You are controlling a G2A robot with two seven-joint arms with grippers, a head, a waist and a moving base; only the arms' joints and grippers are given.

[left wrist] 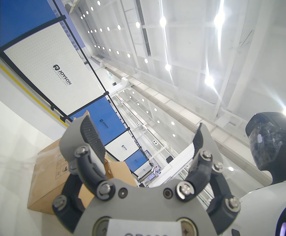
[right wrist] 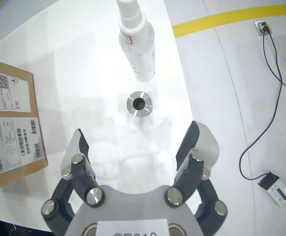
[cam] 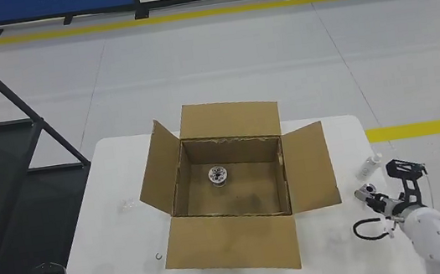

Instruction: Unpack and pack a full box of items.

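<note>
Box [cam: 230, 241] unfolded, small item [cam: 218, 174] inside

Open box [cam: 230, 241] on table [cam: 117, 244], small round item [cam: 218, 174] inside

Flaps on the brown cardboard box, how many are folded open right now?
4, all spread outward on the brown cardboard box: the far flap, the left flap, the right flap and the near flap. None looks hidden.
</note>
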